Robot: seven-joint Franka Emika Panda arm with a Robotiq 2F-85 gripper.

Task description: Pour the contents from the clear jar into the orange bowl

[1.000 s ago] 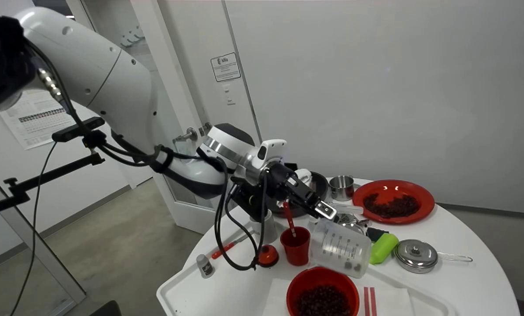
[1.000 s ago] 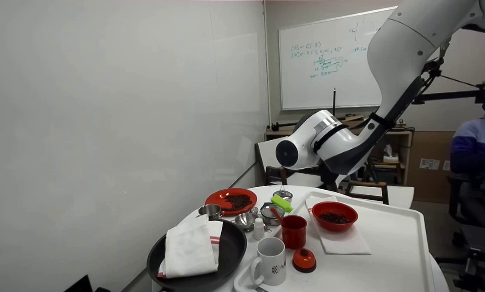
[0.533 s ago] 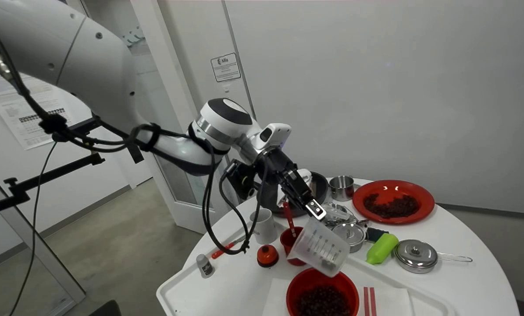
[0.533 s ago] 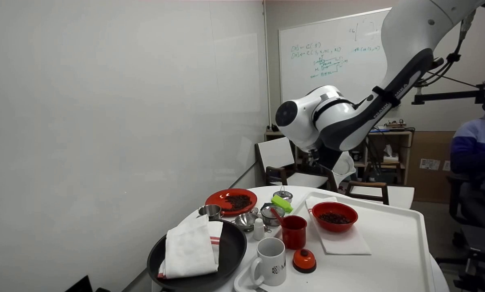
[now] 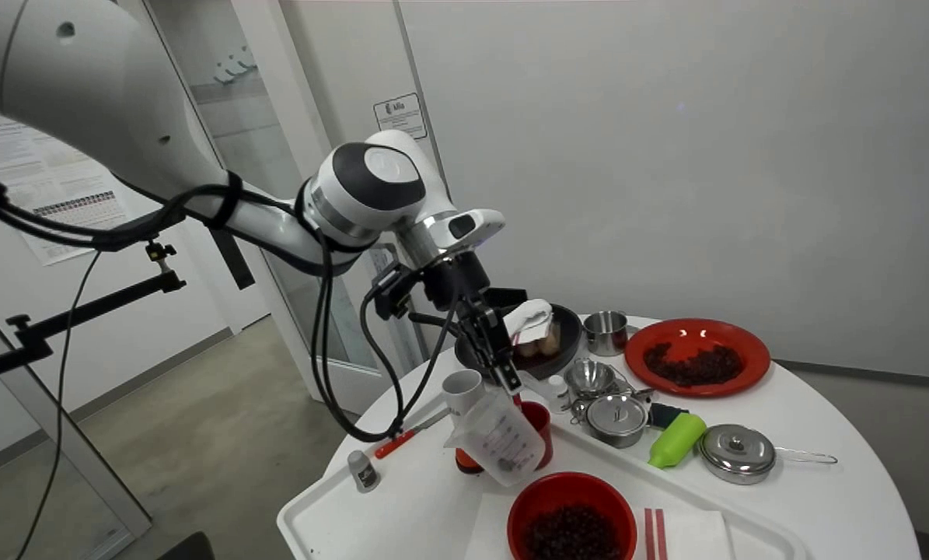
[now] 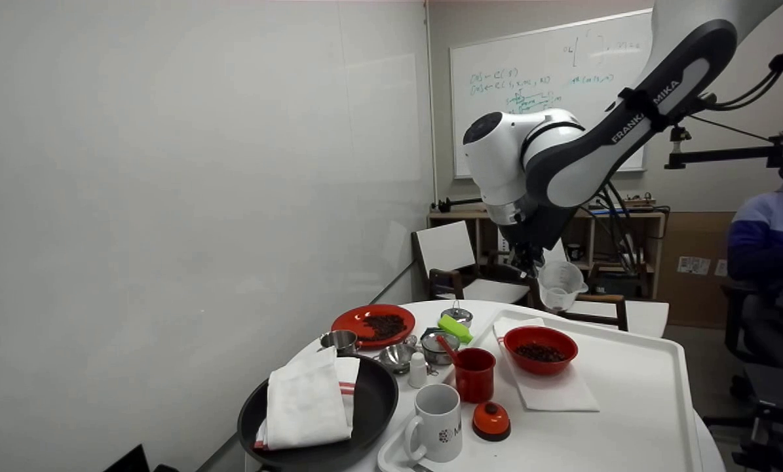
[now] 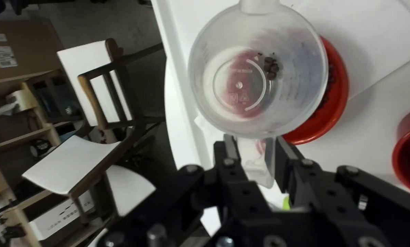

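Hand (image 7: pixel 255 141) | grasping clear jar (image 7: pixel 258 73) by handle (image 7: pixel 254 159) | fingers (image 7: pixel 223 152) snug on both sides | jar tilted

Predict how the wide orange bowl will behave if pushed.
The orange bowl probably slides rather than tips, being wide and shallow. The dark bits inside look loose, so they may shift. Its shiny surface may be slippery.

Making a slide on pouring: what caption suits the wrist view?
Gripper holding the clear jar by its handle, a few dark bits inside, a red bowl partly hidden behind.
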